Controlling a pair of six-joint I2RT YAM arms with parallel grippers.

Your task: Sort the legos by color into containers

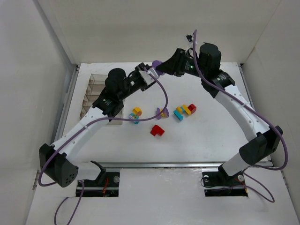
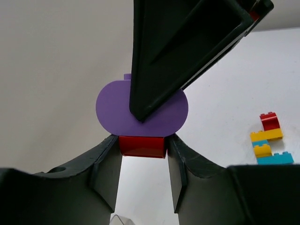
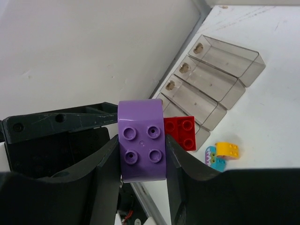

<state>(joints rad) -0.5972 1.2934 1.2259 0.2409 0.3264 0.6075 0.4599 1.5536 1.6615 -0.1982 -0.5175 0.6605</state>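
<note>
A rounded purple lego (image 3: 141, 145) with a red lego (image 3: 180, 132) joined to its side hangs in the air at the back of the table. My right gripper (image 3: 141, 154) is shut on the purple lego (image 1: 157, 64). In the left wrist view the red lego (image 2: 142, 146) sits under the purple one (image 2: 112, 110), and my left gripper (image 2: 143, 150) is shut on the red piece, both fingers touching it. The two grippers meet nose to nose (image 1: 153, 70). The containers (image 1: 96, 86), a row of clear smoky compartments (image 3: 251, 70), stand at the table's left, partly under my left arm.
Loose legos lie mid-table: a yellow and teal cluster (image 1: 136, 115), a purple and yellow cluster (image 1: 163, 112), a teal, yellow and red cluster (image 1: 184, 111) and a red piece (image 1: 157, 131). White walls close in the table at the back and both sides.
</note>
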